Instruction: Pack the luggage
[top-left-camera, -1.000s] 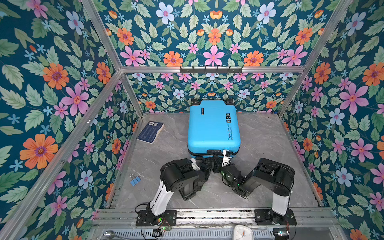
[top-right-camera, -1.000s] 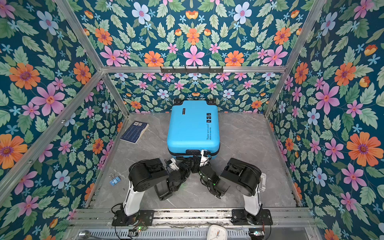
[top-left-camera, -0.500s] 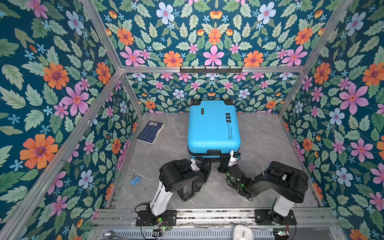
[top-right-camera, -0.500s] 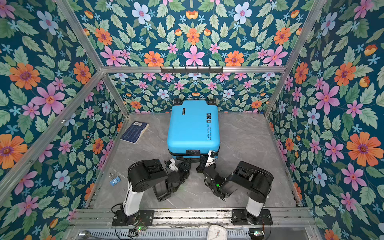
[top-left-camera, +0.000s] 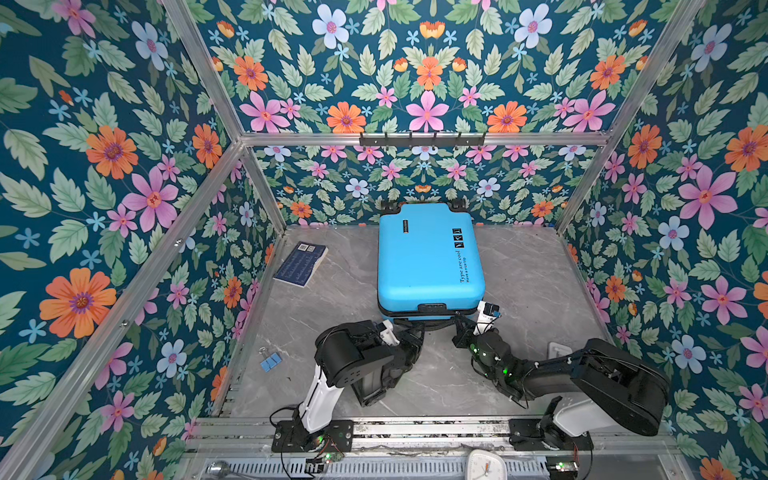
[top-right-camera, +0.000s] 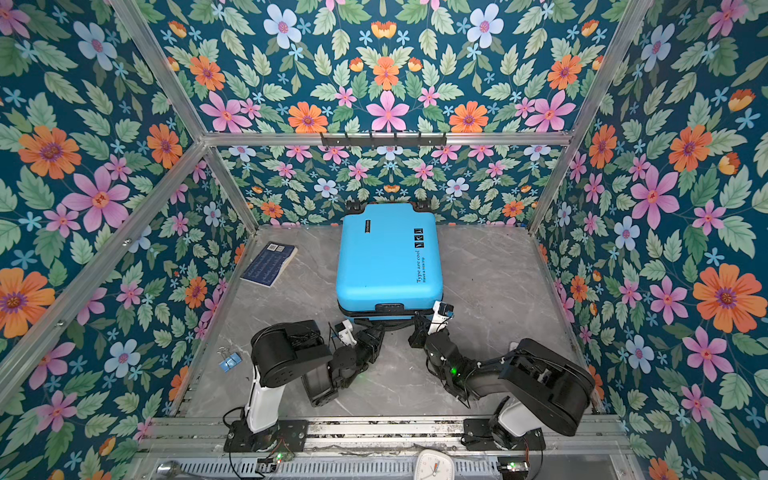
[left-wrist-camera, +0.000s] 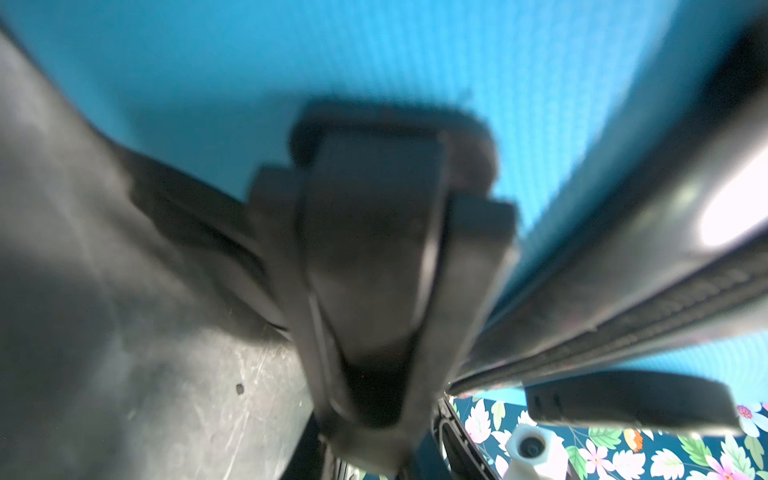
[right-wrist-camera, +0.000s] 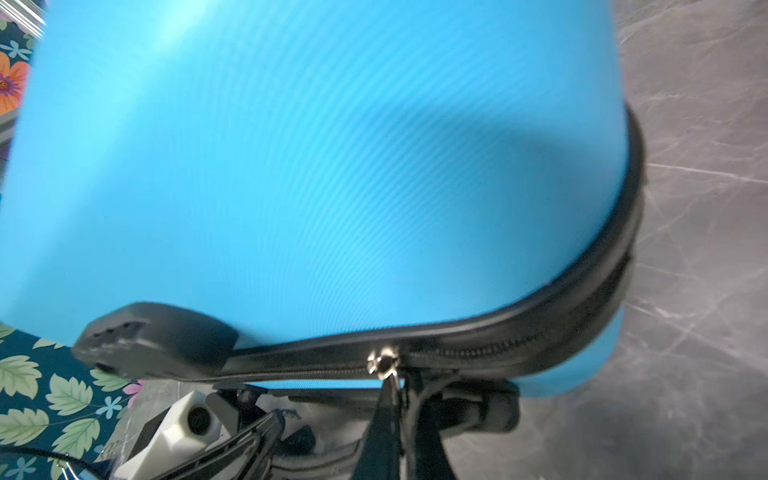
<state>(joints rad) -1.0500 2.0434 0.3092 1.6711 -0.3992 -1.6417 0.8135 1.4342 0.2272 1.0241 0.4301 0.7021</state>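
Zipping the bright-blue hard-shell luggage (top-left-camera: 428, 257) shut, flat on the grey marble desk (top-left-camera: 532, 266): right fingers (right-wrist-camera: 384, 449) pinch the metal zipper pull (right-wrist-camera: 384, 363); left fingers (left-wrist-camera: 370, 232) too blurred to judge. Next, likely: drag the pull around the still-open corner

Lab test booth: aluminium frame (top-left-camera: 291, 138), floral-print walls (top-left-camera: 428, 75), marble-look tabletop (top-left-camera: 532, 274)

Floral walls (top-left-camera: 124, 166) enclose a grey marble floor (top-left-camera: 332, 291).
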